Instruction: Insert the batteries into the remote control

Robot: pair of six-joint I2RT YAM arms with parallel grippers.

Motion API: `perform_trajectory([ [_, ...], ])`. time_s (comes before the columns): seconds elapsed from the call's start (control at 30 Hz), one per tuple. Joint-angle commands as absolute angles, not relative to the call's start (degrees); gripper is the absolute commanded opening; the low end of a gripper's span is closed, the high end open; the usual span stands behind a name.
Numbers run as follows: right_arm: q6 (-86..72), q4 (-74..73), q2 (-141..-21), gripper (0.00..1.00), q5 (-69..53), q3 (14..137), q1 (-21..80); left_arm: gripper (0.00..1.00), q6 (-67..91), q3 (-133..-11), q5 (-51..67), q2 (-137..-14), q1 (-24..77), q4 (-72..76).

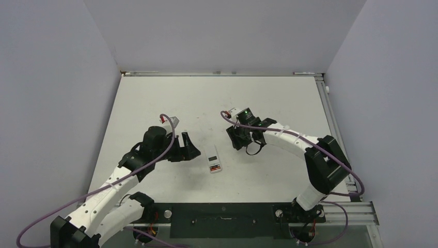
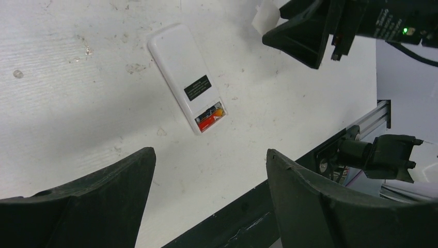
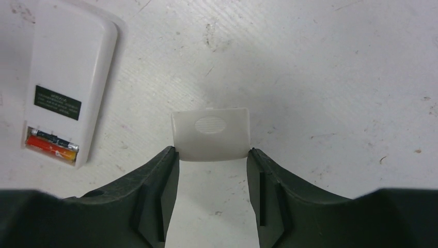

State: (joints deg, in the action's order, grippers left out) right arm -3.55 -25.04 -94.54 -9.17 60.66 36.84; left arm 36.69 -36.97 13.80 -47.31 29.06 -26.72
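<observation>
- The counter (image 1: 268, 98) carries the remote control (image 1: 213, 159) back-up, between the two hands.
- The left hand (image 2: 210, 155) gapes wide and holds nothing, near the remote.
- The right hand (image 3: 213, 151) pinches a small white cover (image 3: 212, 132) by its edges.
- The wrist views and the top view show the batteries (image 3: 51, 144) seated in the remote's open recess.
</observation>
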Motion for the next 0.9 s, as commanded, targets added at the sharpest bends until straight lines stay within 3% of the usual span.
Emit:
perform_trajectory([
  [0.0, -6.52, -25.27, -88.96, 0.14, -7.0, 58.93, 38.74, 0.75, 38.98, -37.44, 13.87, -50.31, 28.82, -18.85],
  [0.53, -15.03, -25.16, -76.97, 0.13, -3.58, 52.52, 45.0, 0.61, 41.61, -46.66, 10.97, -72.13, 35.0, -8.22],
  [0.87, -17.13, -24.44, -76.02, 0.16, 2.49, 51.73, 45.05, 0.52, 40.69, -56.08, 10.45, -82.47, 36.1, -8.79],
])
